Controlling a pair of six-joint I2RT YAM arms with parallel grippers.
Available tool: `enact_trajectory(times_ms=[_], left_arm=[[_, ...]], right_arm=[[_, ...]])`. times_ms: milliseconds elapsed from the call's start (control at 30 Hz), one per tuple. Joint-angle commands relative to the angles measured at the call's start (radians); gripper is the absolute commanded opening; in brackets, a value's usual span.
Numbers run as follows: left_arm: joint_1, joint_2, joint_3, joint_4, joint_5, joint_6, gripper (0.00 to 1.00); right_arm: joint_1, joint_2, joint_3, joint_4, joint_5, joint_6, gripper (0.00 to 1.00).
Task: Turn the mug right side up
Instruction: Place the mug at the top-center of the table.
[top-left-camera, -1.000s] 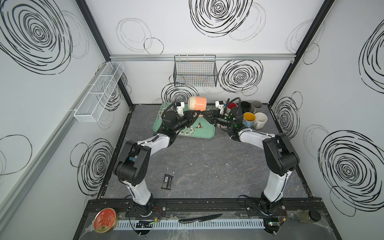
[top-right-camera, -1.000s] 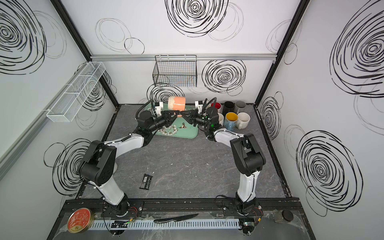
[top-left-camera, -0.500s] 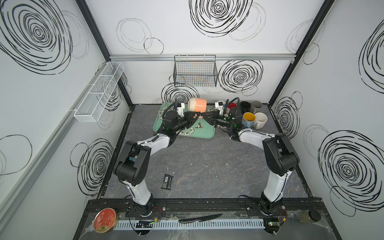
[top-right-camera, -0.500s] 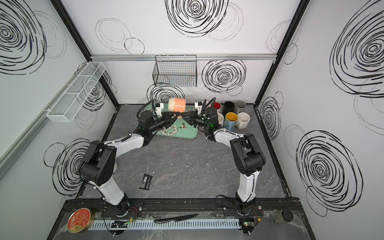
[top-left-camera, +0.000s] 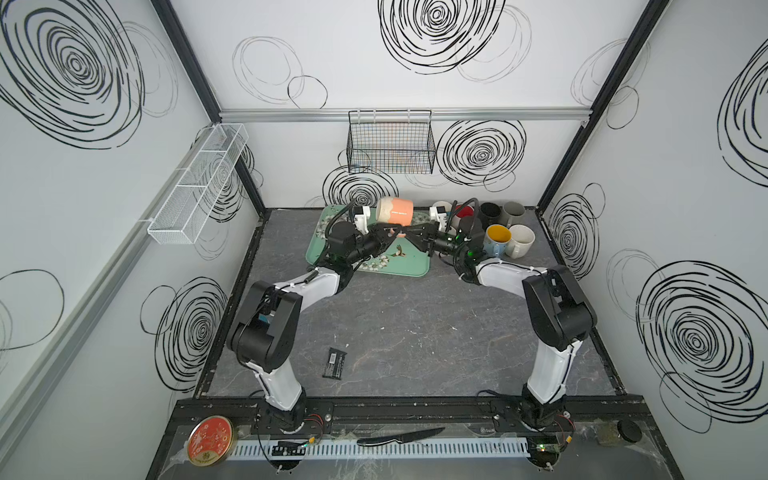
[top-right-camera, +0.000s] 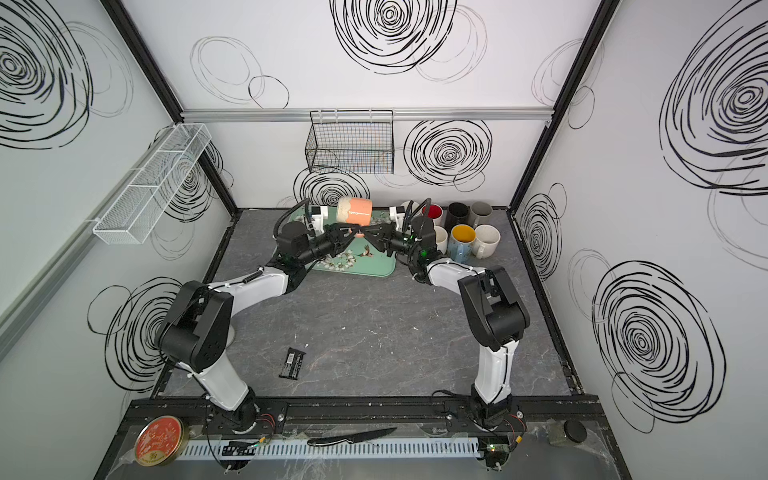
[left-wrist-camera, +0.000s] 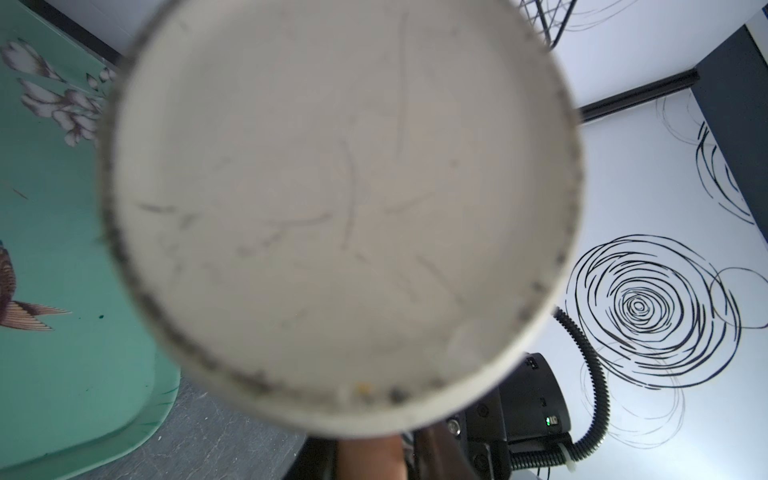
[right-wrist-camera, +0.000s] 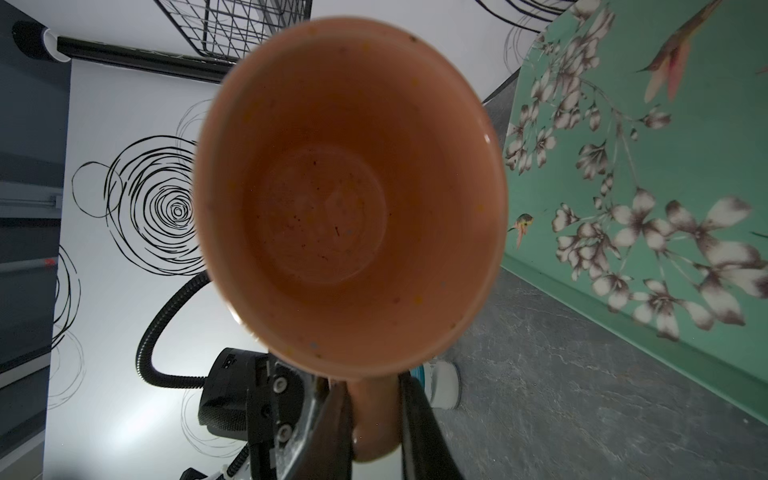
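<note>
Compared with one second earlier, the mug (top-left-camera: 395, 210) remains on its side above the tray (top-left-camera: 415, 266). The right gripper (top-left-camera: 409, 237) pinches its handle (right-wrist-camera: 374, 419), with the mug body just beyond the fingertips. The left gripper (top-left-camera: 388, 233) meets the handle from the opposite side. The mug base fills its wrist view, so its spread cannot be determined.

Dark grey tabletop (top-left-camera: 415, 332), bearing a green floral tray (top-left-camera: 409, 261); just beside the tray, upright mugs (top-left-camera: 498, 241); well apart, a flat black packet (top-left-camera: 335, 363).

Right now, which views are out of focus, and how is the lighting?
Left wrist view: the peach mug, too close, shows its pale base blurred across the frame. Right wrist view: its rim is soft, the floral tray sharper. Both top views: sharp, evenly lit.
</note>
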Motion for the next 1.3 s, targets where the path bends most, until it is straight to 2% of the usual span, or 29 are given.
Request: enact_trajectory(times_ms=[0,167,467,600,833,967,1167,1267], left_arm=[[-0.023,-0.017,0.015,0.110,0.048,0.046,0.39],[-0.030,-0.012,-0.032,0.138,0.049,0.041,0.44],[-0.029,-0.017,-0.056,0.140,0.071,0.058,0.45],[-0.029,-0.020,-0.056,0.134,0.088,0.065,0.46],[-0.030,-0.041,-0.039,-0.013,0.099,0.177,0.46],[-0.029,-0.058,-0.032,-0.086,0.095,0.232,0.46],[-0.023,-0.038,-0.041,-0.089,0.096,0.229,0.47],[-0.022,-0.023,-0.048,-0.063,0.100,0.213,0.46]], right_arm=[[-0.014,-0.071,-0.038,0.037,0.050,-0.041,0.00],[-0.029,-0.106,-0.075,0.047,0.065,-0.065,0.00],[-0.046,-0.167,-0.141,0.117,0.129,-0.105,0.00],[-0.058,-0.205,-0.149,0.076,0.152,-0.154,0.00],[-0.100,-0.296,-0.140,-0.151,0.158,-0.314,0.00],[-0.121,-0.382,-0.145,-0.375,0.189,-0.483,0.00],[-0.128,-0.525,-0.213,-0.658,0.282,-0.702,0.00],[-0.128,-0.574,-0.284,-0.713,0.331,-0.744,0.00]])
